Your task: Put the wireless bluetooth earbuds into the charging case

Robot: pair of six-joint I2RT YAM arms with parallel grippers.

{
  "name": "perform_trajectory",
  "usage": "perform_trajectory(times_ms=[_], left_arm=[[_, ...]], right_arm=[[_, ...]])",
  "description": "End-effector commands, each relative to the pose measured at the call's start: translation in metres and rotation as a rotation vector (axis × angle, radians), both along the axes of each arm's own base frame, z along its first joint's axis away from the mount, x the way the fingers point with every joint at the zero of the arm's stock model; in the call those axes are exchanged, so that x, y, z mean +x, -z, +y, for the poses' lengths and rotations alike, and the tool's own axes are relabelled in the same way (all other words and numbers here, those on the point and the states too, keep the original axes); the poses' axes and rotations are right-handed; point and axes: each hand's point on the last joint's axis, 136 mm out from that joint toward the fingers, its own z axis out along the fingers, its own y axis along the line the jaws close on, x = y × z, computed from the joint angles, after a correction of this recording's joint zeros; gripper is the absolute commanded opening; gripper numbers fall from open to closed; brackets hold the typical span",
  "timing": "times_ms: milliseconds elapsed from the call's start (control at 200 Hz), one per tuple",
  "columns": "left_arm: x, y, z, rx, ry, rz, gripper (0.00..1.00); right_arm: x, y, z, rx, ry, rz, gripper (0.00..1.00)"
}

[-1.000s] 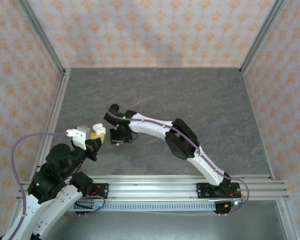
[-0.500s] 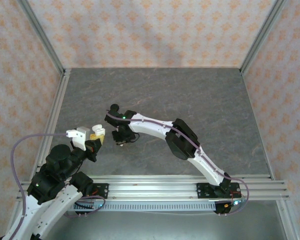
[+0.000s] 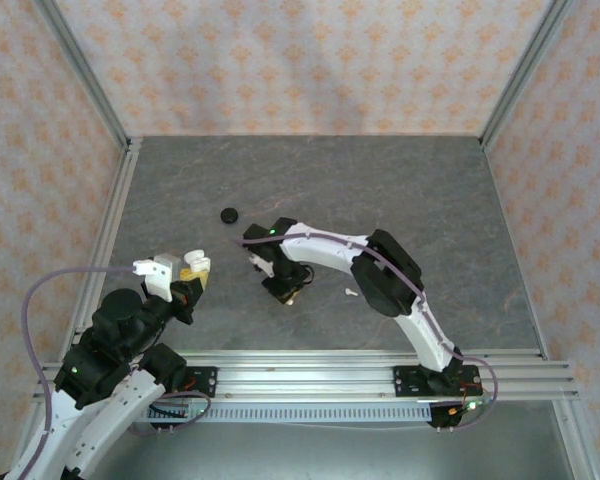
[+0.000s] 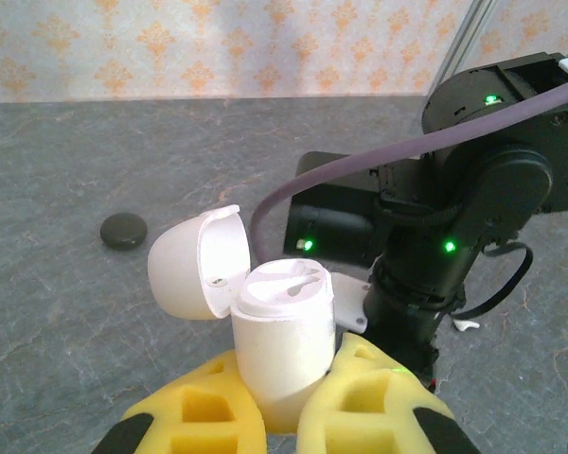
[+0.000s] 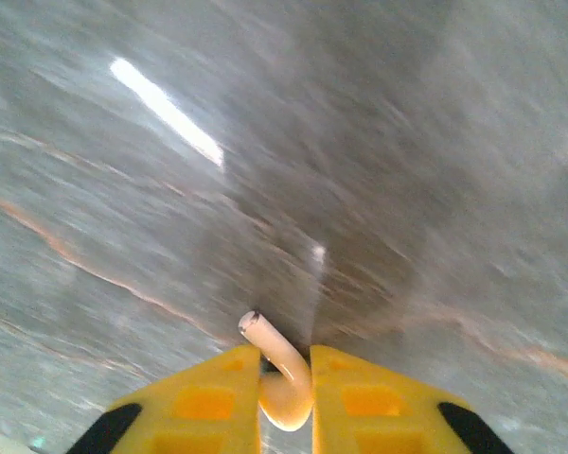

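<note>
Centrally, left wrist view: left gripper (image 4: 289, 378) clamps the open charging case (image 4: 282, 326). Lower centre, right wrist view: right gripper (image 5: 286, 364) pinches an earbud (image 5: 269, 343), presumably light, hard, slippery; hold its body, stem free.

The grey stone-patterned surface (image 5: 407, 142) is blurred; the small pale-pink plastic earbud (image 5: 284, 383) is half hidden inside the right hand (image 5: 286, 357).
</note>
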Motion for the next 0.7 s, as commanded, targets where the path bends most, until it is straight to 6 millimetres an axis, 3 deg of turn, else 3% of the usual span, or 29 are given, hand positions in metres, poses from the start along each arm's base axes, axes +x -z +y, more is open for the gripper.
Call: perform_trajectory(times_ms=[0,125,400,550,691], left_arm=[[0.000,-0.002,0.001,-0.017,-0.011,-0.006,0.00],[0.000,-0.005,0.004,0.005,-0.019,-0.015,0.00],[0.005,0.000,0.000,0.007,-0.016,-0.006,0.00],[0.007,0.002,-0.002,0.002,-0.011,0.001,0.00],[0.010,0.004,-0.006,-0.003,0.000,0.006,0.00]], right_arm=[[-0.003,-0.004,-0.015,0.019,-0.057,0.019,0.28],[0.005,-0.031,0.005,0.143,0.004,-0.042,0.38],[0.026,-0.093,0.015,0.286,0.281,-0.178,0.41],[0.019,-0.091,0.001,0.297,0.547,-0.157,0.39],[-0.003,-0.075,0.018,0.442,0.716,-0.007,0.30]])
